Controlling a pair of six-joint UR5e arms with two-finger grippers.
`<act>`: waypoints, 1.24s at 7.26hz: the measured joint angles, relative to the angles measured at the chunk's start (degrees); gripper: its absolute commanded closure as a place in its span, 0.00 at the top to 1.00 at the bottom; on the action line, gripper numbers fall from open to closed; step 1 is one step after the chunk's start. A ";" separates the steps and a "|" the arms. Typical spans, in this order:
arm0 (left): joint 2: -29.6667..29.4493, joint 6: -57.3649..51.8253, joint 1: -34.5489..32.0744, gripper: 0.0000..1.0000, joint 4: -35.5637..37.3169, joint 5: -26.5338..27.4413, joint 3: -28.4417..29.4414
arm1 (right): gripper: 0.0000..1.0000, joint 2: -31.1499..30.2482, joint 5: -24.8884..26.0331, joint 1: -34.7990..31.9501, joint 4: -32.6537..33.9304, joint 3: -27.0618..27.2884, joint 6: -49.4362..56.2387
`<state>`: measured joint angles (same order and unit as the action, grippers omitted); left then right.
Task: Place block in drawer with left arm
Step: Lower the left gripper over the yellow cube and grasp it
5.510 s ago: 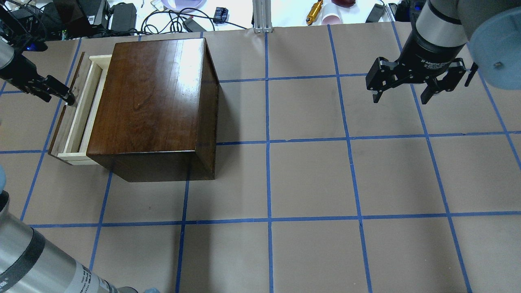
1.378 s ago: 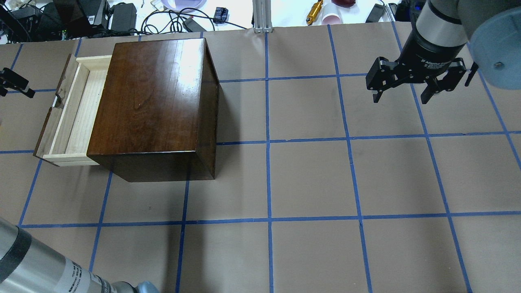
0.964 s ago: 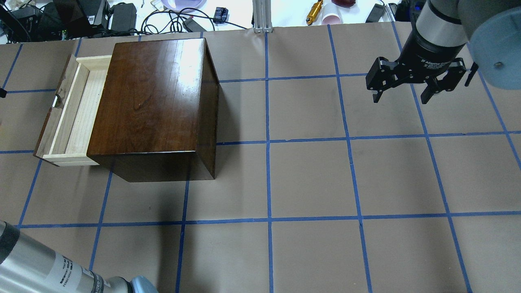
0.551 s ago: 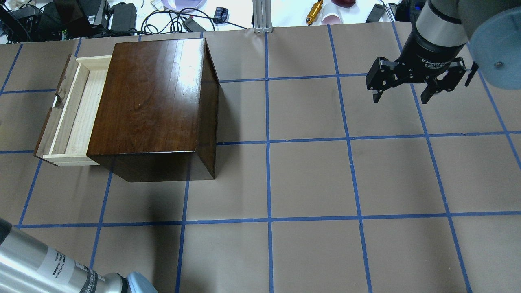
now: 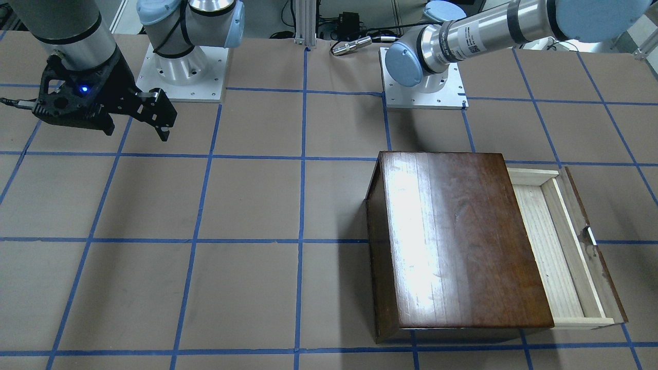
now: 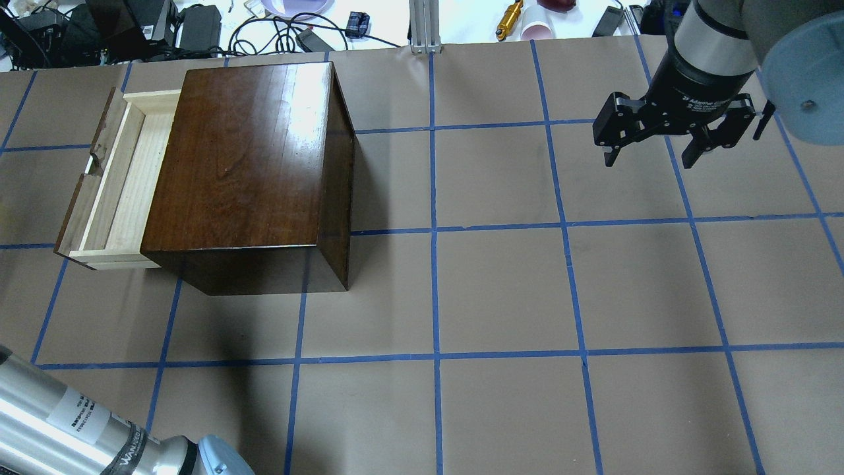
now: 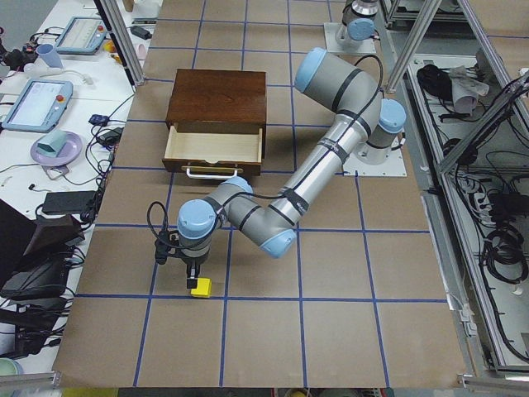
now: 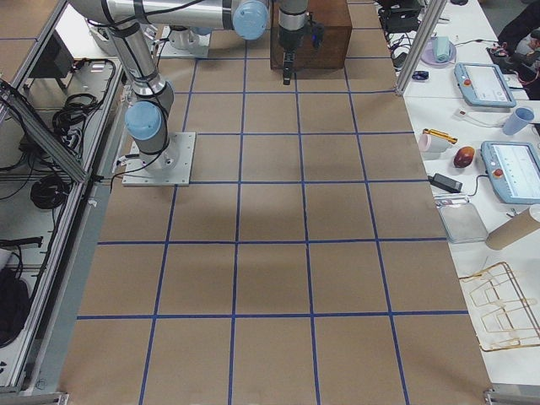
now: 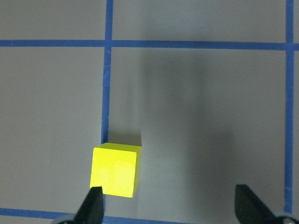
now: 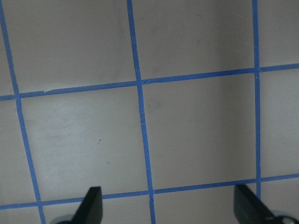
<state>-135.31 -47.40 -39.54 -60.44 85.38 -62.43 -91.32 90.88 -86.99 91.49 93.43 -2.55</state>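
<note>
The yellow block (image 9: pixel 116 169) lies on the brown table paper beside a blue tape line, just ahead of my left gripper's (image 9: pixel 170 210) left fingertip (image 9: pixel 93 207). The left gripper is open wide and empty. In the exterior left view it (image 7: pixel 182 266) hovers right over the block (image 7: pixel 200 287), far from the box. The drawer (image 6: pixel 122 185) stands pulled out of the dark wooden box (image 6: pixel 250 165), its pale tray empty. My right gripper (image 6: pixel 653 155) is open and empty, held above the table on the far right.
The left arm's silver link (image 6: pixel 92 435) crosses the overhead view's bottom left corner. Cables, power supplies and small items (image 6: pixel 198 26) lie beyond the table's far edge. The drawer has a metal handle (image 7: pixel 212 173) on its dark front panel.
The drawer has slid further out of the box. My left gripper moved away from its front and left the overhead view to the left. The right arm has not moved.
</note>
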 measured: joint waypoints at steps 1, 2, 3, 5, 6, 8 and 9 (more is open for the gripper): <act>-1.84 -0.15 0.33 1.00 1.44 -0.02 0.79 | 1.00 0.00 0.00 0.00 0.00 0.00 0.00; -3.27 -0.12 0.46 1.00 2.45 -0.07 1.10 | 1.00 0.00 0.00 -0.01 0.00 0.00 0.00; -4.32 -0.06 0.49 1.00 3.07 -0.13 1.20 | 1.00 0.00 0.00 -0.02 0.00 0.00 0.00; -5.42 -0.10 0.52 0.98 3.42 -0.05 1.21 | 1.00 0.00 0.00 -0.02 0.00 0.00 0.00; -5.82 -0.15 0.52 0.84 3.47 0.01 1.23 | 1.00 0.00 0.00 -0.02 0.00 0.00 0.00; -6.40 -0.25 0.52 0.04 3.48 0.36 1.19 | 1.00 0.00 0.00 0.00 0.00 0.01 0.00; -6.55 -0.34 0.52 0.00 3.47 1.11 1.22 | 1.00 0.00 0.00 0.00 0.00 0.03 0.00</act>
<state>-141.86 -47.74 -39.02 -56.97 86.48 -61.21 -91.32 90.88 -86.99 91.49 93.46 -2.55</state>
